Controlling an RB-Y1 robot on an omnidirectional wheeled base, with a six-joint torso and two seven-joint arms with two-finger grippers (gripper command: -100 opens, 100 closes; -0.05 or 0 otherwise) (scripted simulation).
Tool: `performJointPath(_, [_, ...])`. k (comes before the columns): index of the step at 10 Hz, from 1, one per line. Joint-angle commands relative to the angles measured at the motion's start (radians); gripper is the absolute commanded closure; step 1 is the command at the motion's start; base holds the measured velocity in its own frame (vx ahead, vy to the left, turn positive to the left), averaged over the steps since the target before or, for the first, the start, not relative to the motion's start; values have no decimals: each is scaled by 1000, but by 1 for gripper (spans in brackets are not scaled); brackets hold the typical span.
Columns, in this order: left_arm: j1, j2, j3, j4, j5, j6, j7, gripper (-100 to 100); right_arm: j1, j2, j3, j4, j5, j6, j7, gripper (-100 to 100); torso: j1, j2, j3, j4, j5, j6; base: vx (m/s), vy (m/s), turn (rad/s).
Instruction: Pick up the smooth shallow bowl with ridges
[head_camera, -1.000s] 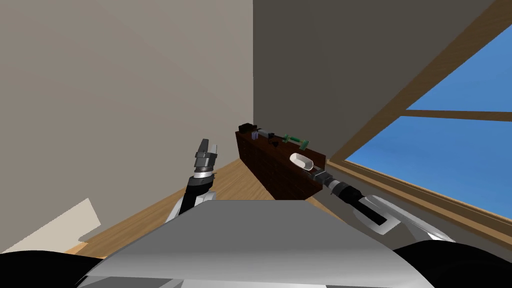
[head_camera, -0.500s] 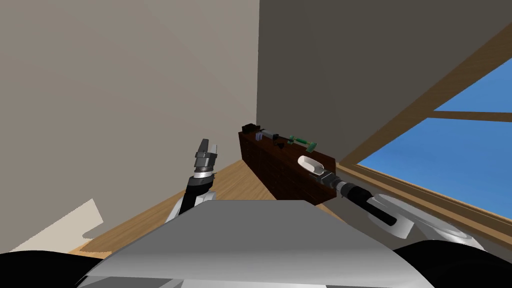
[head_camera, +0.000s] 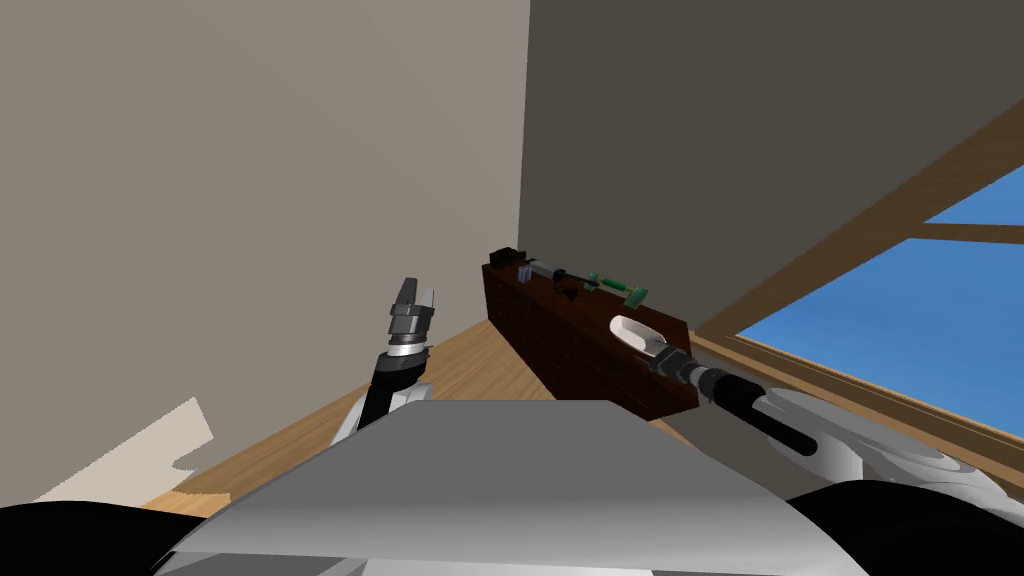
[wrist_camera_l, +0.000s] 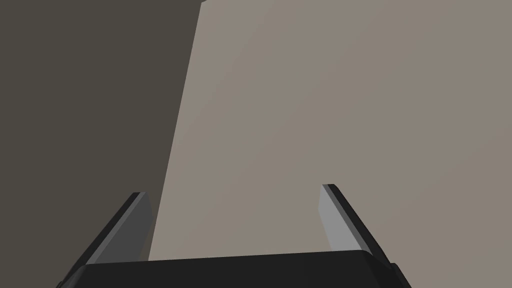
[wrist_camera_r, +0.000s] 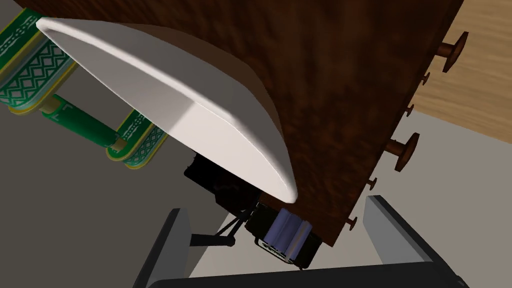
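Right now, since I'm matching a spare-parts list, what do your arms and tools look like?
The left arm and right arm have white shells that narrow into black cylindrical wrists with silver-grey rings. The left tool and right tool are each a dark box carrying two thin, flat, grey fingers with dark edges. I see no cables or markings.

White shallow bowl (head_camera: 632, 331), smooth and oval, opening turned upward, lying on top of dark brown chest of drawers (head_camera: 560, 345), close to its near end.
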Motion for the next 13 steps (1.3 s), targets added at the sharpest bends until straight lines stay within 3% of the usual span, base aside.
performJointPath(1, [0,0,0,0,0,0,0,0,1,-41,11,50,39,13,20,-100,0,0,0,0,0,0,69,121,54])
performJointPath(2, [0,0,0,0,0,0,0,0,1,-41,11,53,39,13,20,-100,1,-1,0,0,0,0,52,92,9])
performJointPath(7, [0,0,0,0,0,0,0,0,24,-129,42,162,132,40,64,-100,1,0,0,0,0,0,58,98,31])
performJointPath(9, [0,0,0,0,0,0,0,0,28,-131,41,166,135,39,65,-100,-1,1,1,0,0,0,24,52,11])
performJointPath(10, [0,0,0,0,0,0,0,0,27,-132,42,169,136,38,67,0,-4,3,2,1,-1,0,3,6,-1])
performJointPath(11, [0,0,0,0,0,0,0,0,20,-122,48,204,130,44,59,-100,-6,4,2,1,-1,0,-65,-3,310])
performJointPath(13, [0,0,0,0,0,0,0,0,12,-112,55,240,124,49,50,-100,-7,9,5,2,-2,0,-107,-9,280])
